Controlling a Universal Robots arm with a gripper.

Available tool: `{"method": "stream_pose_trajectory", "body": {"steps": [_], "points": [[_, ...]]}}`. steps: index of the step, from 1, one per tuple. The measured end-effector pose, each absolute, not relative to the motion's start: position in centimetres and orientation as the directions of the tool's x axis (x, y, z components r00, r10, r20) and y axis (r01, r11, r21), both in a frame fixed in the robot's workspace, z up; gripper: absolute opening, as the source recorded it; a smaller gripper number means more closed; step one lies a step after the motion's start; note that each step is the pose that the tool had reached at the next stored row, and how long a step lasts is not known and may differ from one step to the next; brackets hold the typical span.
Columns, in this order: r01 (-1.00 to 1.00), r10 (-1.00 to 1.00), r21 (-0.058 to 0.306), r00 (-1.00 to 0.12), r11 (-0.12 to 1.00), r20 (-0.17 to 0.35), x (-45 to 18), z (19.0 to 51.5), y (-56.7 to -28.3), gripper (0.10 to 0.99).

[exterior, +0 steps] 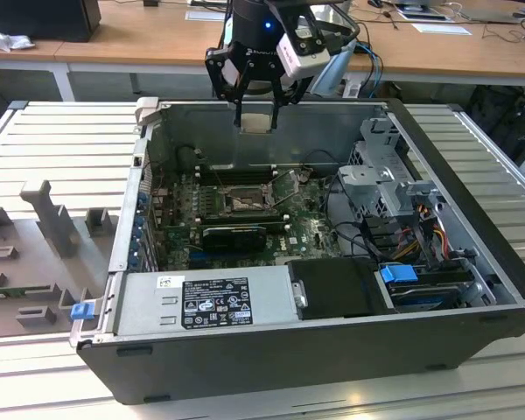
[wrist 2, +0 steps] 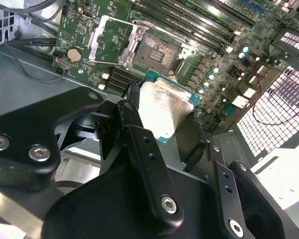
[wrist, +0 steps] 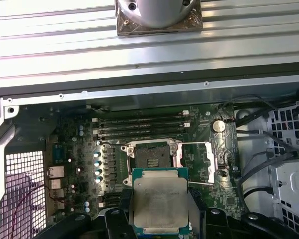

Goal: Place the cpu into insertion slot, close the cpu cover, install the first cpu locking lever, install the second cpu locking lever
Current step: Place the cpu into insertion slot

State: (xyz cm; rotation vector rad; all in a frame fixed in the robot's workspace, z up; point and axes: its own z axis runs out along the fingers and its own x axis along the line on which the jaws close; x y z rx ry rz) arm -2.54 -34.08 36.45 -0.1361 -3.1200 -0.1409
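My gripper (exterior: 255, 112) hangs above the inside of the open computer case and is shut on the cpu (exterior: 255, 122). The cpu (wrist: 159, 203) is a pale silvery square plate on a green carrier, held by its two side edges between the black fingers (wrist 2: 132, 119). It is well above the green motherboard (exterior: 311, 229). The insertion slot (wrist: 152, 160) lies bare, its contact field exposed (wrist 2: 157, 50). The cpu cover (wrist: 197, 162) is flipped open beside the slot (wrist 2: 107, 42), with thin lever rods running along it.
Long black memory slots (wrist: 139, 127) run behind the socket. A black card (exterior: 236, 232) lies in front of it. The grey power supply (exterior: 206, 302), a drive cage (exterior: 385, 179) with cables, and the case walls (exterior: 472, 219) hem in the board. A grey foam tray (exterior: 35, 254) sits outside.
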Motion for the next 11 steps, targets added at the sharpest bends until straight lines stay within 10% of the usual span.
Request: {"method": "stream_pose_trajectory", "body": {"steps": [11], "points": [[0.103,0.101,0.089,-0.995,0.991,0.019,-2.54,36.45,-34.08,0.529]]}}
